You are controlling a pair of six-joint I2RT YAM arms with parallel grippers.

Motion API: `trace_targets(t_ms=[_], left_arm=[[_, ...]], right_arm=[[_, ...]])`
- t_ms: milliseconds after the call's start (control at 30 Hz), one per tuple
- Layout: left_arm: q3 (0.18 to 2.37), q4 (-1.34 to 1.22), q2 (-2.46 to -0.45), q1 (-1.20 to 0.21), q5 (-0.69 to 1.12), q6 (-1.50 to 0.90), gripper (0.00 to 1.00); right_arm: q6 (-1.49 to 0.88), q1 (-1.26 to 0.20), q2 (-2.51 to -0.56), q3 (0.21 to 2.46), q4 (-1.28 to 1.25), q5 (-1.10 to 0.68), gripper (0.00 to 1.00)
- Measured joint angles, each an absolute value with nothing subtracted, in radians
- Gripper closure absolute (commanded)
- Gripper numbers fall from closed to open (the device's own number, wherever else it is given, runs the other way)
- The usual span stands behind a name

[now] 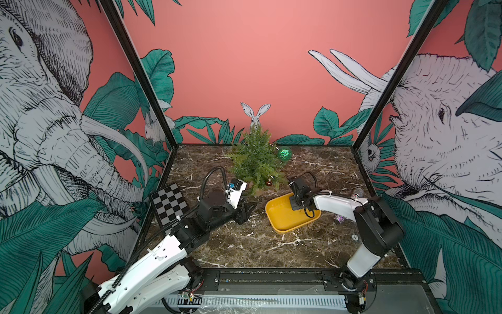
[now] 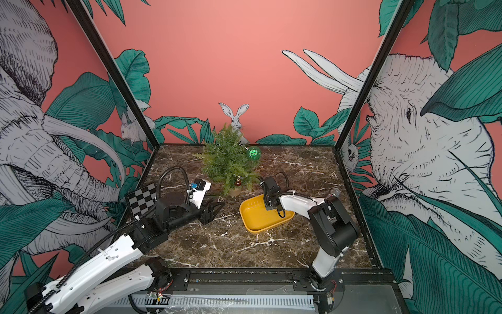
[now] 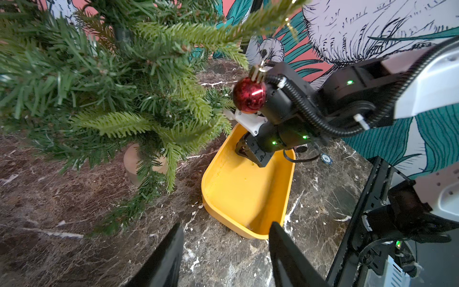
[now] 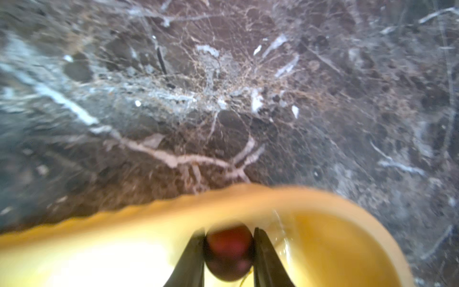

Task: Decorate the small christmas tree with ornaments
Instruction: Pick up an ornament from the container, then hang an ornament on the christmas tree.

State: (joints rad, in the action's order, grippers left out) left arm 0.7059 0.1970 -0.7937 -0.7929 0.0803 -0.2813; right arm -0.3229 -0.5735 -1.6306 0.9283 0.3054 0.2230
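the right gripper point(image 4: 229, 233) fills the bottom of the right wrist view. its two dark fingers point(image 4: 191, 261) press against either side of a dark-red ball point(image 4: 229, 253), so it holds that ornament. the ball is inside the yellow tray point(image 4: 173, 206), close to the tray's curved wall; whether it rests on the tray floor cannot be told. in both top views the tray lies on the marble worktop point(image 1: 244, 244) just in front of the small christmas tree point(image 1: 255, 160), and the right arm's wrist bends down into it. the tree stands upright in its tan pot point(image 3: 134, 164) toward the back of the worktop. a glittery green ball point(image 1: 284, 154) hangs from a branch on the side toward the right arm. a second dark-red ball point(image 1: 269, 182) hangs low at the front, above the pot. the left gripper point(image 1: 251, 208) hovers over the worktop between pot and tray, jaws partly spread and holding nothing. a checkerboard card point(image 1: 169, 205) leans at the worktop's left edge.
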Motion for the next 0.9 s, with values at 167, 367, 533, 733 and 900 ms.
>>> trace_targets(t_ms=[167, 367, 533, 733, 900], left_arm=[[0.706, 0.197, -0.754, -0.793, 0.064, -0.296, 0.43], [0.706, 0.197, -0.702, -0.793, 0.051, -0.306, 0.44], [0.736, 0.225, -0.656, -0.787, 0.036, -0.313, 0.44], [0.906, 0.294, -0.696, -0.681, 0.091, -0.325, 0.48], [1.054, 0.308, -0.785, -0.54, 0.207, -0.347, 0.57]], right_arm=[[-0.355, -0.574, -1.371, 0.855, 0.328, 0.166, 0.73], [-0.379, -0.576, -1.151, 0.846, 0.382, 0.106, 0.73], [-0.385, -0.591, -1.063, 0.921, 0.47, 0.042, 0.73], [-0.385, -0.632, -1.077, 1.153, 0.538, -0.049, 0.73], [-0.396, -0.649, -1.145, 1.354, 0.553, -0.143, 0.73]])
